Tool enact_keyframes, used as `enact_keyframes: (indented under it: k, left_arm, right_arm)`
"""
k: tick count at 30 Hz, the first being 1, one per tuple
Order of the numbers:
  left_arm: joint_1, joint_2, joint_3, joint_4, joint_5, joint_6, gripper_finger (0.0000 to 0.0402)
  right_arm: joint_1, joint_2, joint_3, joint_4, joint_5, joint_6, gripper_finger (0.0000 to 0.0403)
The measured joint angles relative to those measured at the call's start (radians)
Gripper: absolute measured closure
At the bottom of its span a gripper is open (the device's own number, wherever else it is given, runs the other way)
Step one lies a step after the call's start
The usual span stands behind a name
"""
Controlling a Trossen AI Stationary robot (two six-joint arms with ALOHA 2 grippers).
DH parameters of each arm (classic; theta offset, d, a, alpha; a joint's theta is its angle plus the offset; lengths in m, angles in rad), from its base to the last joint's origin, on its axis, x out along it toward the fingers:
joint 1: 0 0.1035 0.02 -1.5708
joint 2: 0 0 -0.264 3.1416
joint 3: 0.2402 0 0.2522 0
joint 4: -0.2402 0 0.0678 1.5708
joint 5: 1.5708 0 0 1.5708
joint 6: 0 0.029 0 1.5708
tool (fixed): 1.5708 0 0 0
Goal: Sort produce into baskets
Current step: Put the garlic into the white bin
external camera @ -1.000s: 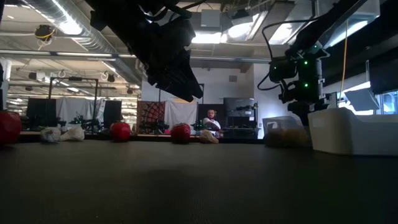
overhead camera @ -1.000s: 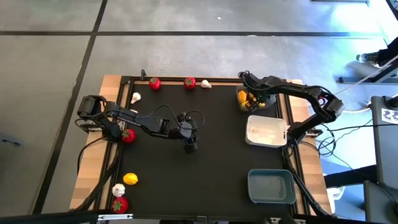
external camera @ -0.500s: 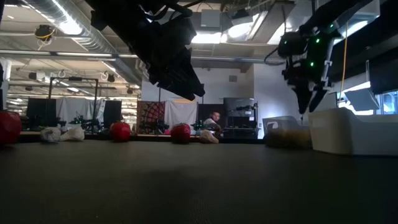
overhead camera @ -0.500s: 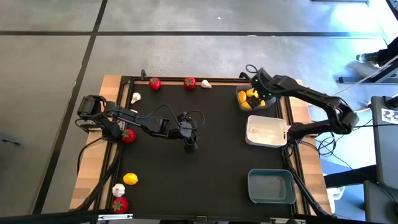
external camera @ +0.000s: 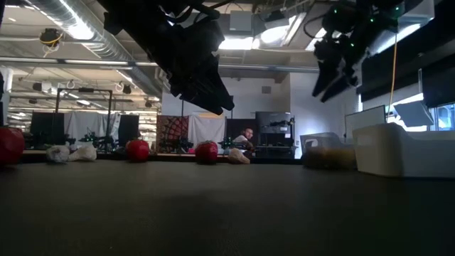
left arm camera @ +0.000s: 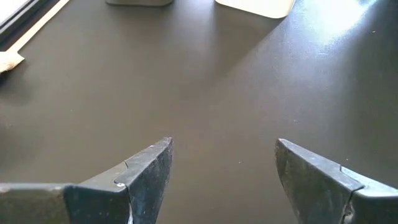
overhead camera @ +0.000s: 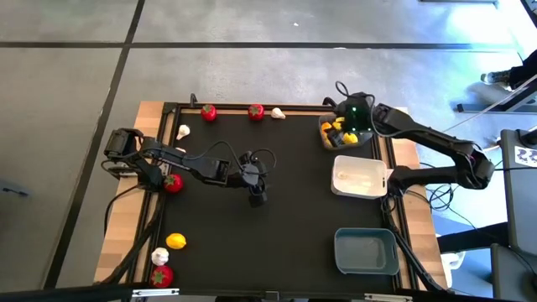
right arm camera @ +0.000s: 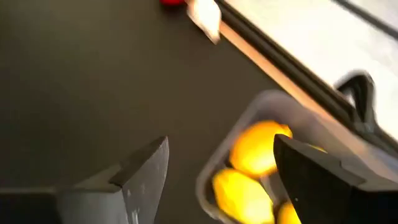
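Note:
My right gripper (overhead camera: 342,116) hangs open and empty above the dark grey basket (overhead camera: 325,141), which holds yellow lemons (right arm camera: 255,149). My left gripper (overhead camera: 257,196) stands open and empty over the middle of the mat, fingers (left arm camera: 149,168) slanting down. Loose produce lies on the mat: two red fruits (overhead camera: 208,111) and a garlic bulb (overhead camera: 277,114) along the far edge, a garlic bulb (overhead camera: 183,131) and a red fruit (overhead camera: 173,183) at the left, and a lemon (overhead camera: 176,241), a garlic bulb (overhead camera: 159,255) and a red fruit (overhead camera: 161,275) at the near left.
A white basket (overhead camera: 359,178) stands just nearer than the dark grey one, and a blue-grey basket (overhead camera: 365,252) sits at the near right. The left arm (overhead camera: 193,164) stretches across the mat's left half. A person (external camera: 246,139) sits in the room beyond the far edge.
My right gripper has risen out of the dark grey basket and tipped from pointing nearly straight down to a forward slant, its arm swinging toward the table's right edge. The lemons stay in the basket. My left arm has kept still.

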Motion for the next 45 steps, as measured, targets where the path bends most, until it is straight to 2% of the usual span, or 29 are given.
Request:
enact_keyframes:
  k: [7, 15, 37, 40, 45]
  left_arm:
    - [0.000, 0.000, 0.000, 0.000, 0.000, -0.002, 0.0125]
    - [0.000, 0.000, 0.000, 0.007, -0.003, 0.000, 0.0125]
    - [-0.007, 0.000, 0.000, 0.022, -0.011, 0.031, 0.0125]
    - [-0.008, 0.000, 0.000, 0.027, -0.011, 0.043, 0.0125]
    - [-0.006, 0.000, 0.000, 0.027, -0.011, 0.043, 0.0125]
  right_arm:
    - [0.099, 0.030, 0.000, 0.169, 0.001, -0.025, 0.0116]
    - [0.154, 0.105, 0.000, 0.331, 0.002, -0.028, 0.0116]
    - [0.151, 0.471, 0.003, 0.660, -0.015, -0.102, 0.0116]
    - [0.151, 0.513, 0.044, 0.650, 0.013, -0.103, 0.0116]
    - [0.148, 0.605, 0.188, 0.560, 0.038, -0.125, 0.0116]
